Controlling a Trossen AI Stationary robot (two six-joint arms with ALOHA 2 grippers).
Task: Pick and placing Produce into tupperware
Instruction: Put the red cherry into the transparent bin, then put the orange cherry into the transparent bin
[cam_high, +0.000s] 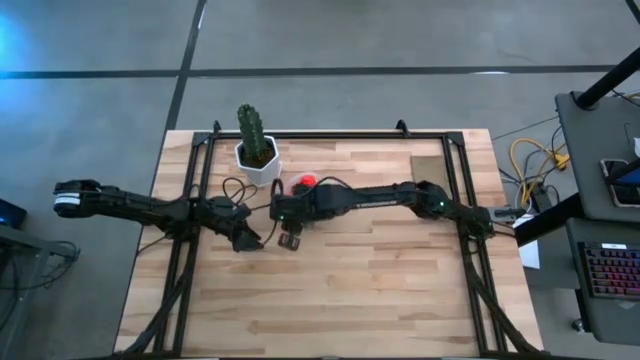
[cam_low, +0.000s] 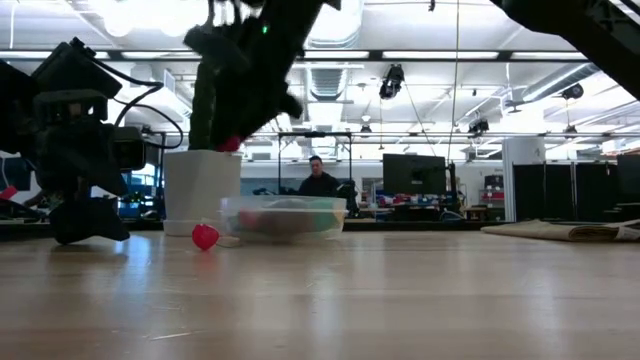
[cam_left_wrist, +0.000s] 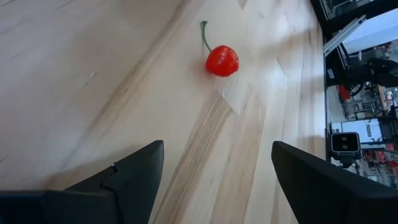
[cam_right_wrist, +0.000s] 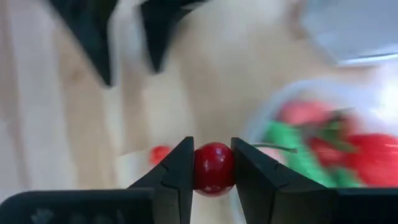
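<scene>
From above, the wooden counter (cam_high: 350, 280) carries a green cactus (cam_high: 250, 127) in a white pot (cam_high: 259, 160) near its far edge. The right arm reaches across the middle of the counter, and the right gripper (cam_high: 289, 239) hangs just this side of the pot. A bit of red produce (cam_high: 303, 183) shows beside the pot, partly hidden by the arm. The left gripper (cam_high: 247, 240) sits close beside the right one, toward the left.

At counter level, the clear tupperware (cam_low: 284, 215) stands just beside the white pot (cam_low: 200, 190), with red and green shapes dimly visible through its wall. A small red cherry (cam_low: 205, 237) lies on the counter in front of the pot and to the left of the tupperware. A dark gripper (cam_low: 88, 215) sits low at the left, and another arm hangs above the pot; a person (cam_low: 320, 180) sits in the room behind.

From the left wrist, the left gripper (cam_left_wrist: 214, 180) has its jaws spread wide with nothing between them. The red cherry (cam_left_wrist: 222, 60) with its green stem lies on the bare wood well ahead of them.

From the right wrist, the right gripper (cam_right_wrist: 212, 171) has its jaws clenched on a round red cherry (cam_right_wrist: 214, 168), raised above the counter. The tupperware (cam_right_wrist: 323, 130) lies just beyond, holding red and green produce (cam_right_wrist: 311, 146). The other arm's fingers (cam_right_wrist: 93, 37) show farther off, blurred.
</scene>
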